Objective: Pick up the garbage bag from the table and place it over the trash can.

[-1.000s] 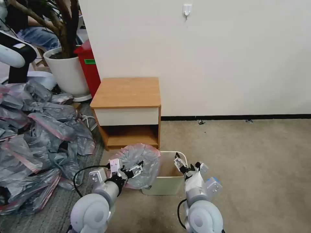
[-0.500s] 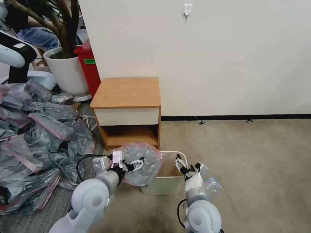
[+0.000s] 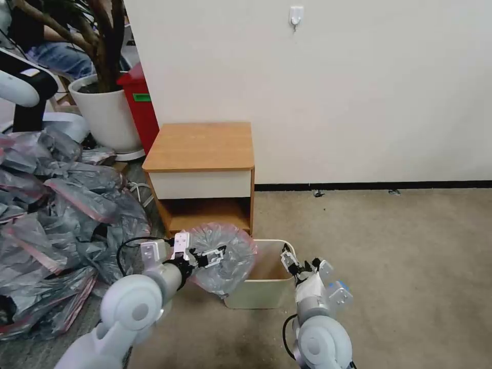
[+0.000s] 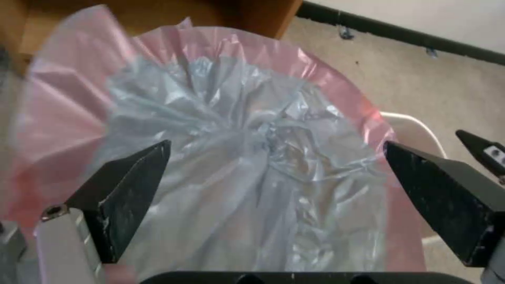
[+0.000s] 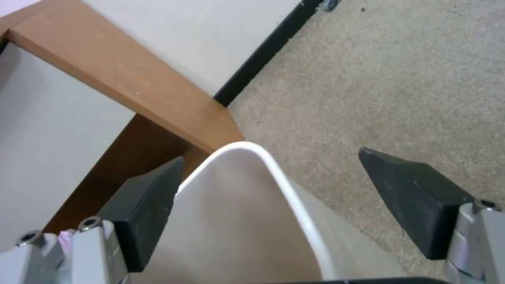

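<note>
The garbage bag (image 3: pixel 228 251), grey with a pink rim band, billows around my left gripper (image 3: pixel 215 254) just left of the trash can (image 3: pixel 259 294). In the left wrist view the left gripper (image 4: pixel 276 145) is open with its fingers (image 4: pixel 131 185) spread wide. They sit inside the garbage bag's (image 4: pixel 252 98) pink mouth, facing its bunched grey bottom. My right gripper (image 3: pixel 296 262) is open at the can's right rim. In the right wrist view the right gripper (image 5: pixel 271 157) straddles the trash can's rim (image 5: pixel 284 185). The table (image 3: pixel 200 146) stands bare-topped behind the can.
A big heap of grey-and-pink bags (image 3: pixel 56 215) covers the floor at left. A white plant pot (image 3: pixel 105 115) and a red box (image 3: pixel 138 102) stand behind it. The wall runs close behind the table. Open carpet (image 3: pixel 384 256) lies to the right.
My left arm has swung outward and pushed the gripper and bag slightly up and toward the can. The right gripper has shifted a little to the right.
</note>
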`<state>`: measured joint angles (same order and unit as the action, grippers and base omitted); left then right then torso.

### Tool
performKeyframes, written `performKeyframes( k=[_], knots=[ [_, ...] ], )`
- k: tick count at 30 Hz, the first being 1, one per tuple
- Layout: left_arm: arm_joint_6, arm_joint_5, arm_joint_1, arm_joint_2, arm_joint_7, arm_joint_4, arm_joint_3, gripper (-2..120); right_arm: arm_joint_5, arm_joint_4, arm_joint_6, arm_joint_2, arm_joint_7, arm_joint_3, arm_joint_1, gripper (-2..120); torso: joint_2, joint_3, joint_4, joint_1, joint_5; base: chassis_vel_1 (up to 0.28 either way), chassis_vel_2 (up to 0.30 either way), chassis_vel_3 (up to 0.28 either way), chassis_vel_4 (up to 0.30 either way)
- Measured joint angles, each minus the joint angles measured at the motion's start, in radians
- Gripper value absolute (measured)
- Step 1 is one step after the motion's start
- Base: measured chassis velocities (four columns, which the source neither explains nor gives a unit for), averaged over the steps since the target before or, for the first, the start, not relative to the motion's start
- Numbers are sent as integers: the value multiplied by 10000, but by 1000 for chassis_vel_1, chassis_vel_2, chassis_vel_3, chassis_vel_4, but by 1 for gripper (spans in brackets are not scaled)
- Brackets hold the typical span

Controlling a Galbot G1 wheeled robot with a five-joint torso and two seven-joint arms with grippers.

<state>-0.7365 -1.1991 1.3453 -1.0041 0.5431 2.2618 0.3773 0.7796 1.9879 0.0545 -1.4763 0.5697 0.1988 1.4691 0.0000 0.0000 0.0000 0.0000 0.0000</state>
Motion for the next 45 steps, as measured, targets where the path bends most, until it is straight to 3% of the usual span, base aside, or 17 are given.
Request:
performKeyframes(
  k=[8,13,19,45],
  knots=[
    [-10,-67,244,161,330,-35,149,100,-12,-93,-75,-53,3,14,45,85,0,0,0,0,-1,0,0,0,0],
    [-11,33,187,83,562,-309,-5,94,-43,-114,-102,-84,6,7,53,82,0,0,0,0,-1,0,0,0,0],
    [-5,221,-214,17,877,-767,-496,84,-49,-169,-125,-82,7,20,50,81,0,0,0,0,-1,0,0,0,0],
    [10,171,-1288,42,1742,-1830,-2189,85,-47,-400,-231,-25,7,182,-23,76,0,0,0,0,0,0,0,0,0]
  ],
)
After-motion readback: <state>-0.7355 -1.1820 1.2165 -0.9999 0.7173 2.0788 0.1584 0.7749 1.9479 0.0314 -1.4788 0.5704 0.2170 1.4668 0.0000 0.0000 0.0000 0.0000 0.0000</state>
